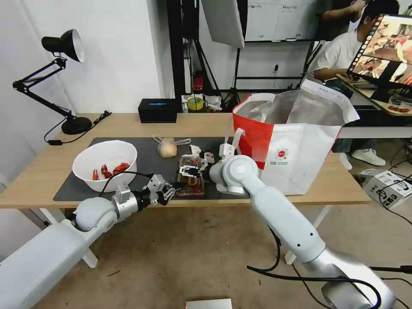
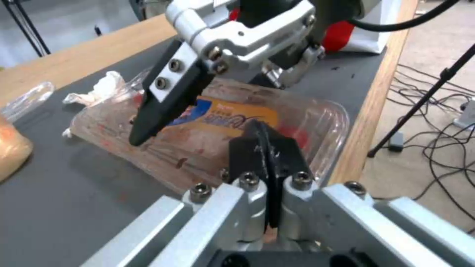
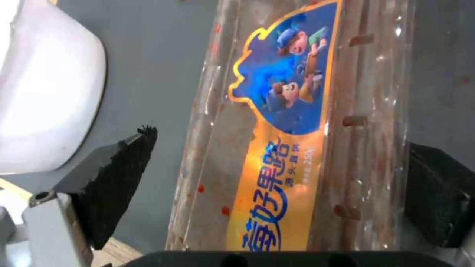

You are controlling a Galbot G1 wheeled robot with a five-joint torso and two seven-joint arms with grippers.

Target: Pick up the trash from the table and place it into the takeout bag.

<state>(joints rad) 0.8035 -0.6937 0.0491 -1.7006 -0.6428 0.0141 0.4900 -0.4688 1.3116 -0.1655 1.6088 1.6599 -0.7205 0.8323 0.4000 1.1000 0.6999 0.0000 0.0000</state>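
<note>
Jaws of the right gripper (image 1: 185,171) spread astride the clear tray (image 1: 191,182), seemingly red-stained; left gripper (image 1: 168,192) jaws together.

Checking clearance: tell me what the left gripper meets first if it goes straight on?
Probably the clear tray: the shut left gripper points at its near edge, with the right gripper just beyond.

Right gripper (image 1: 189,171) covers the middle of the clear tray (image 1: 191,182). Tray ends run off the right wrist view. Takeout bag (image 1: 296,150) interior mostly unseen. Tray label text unreadable from the head view.
</note>
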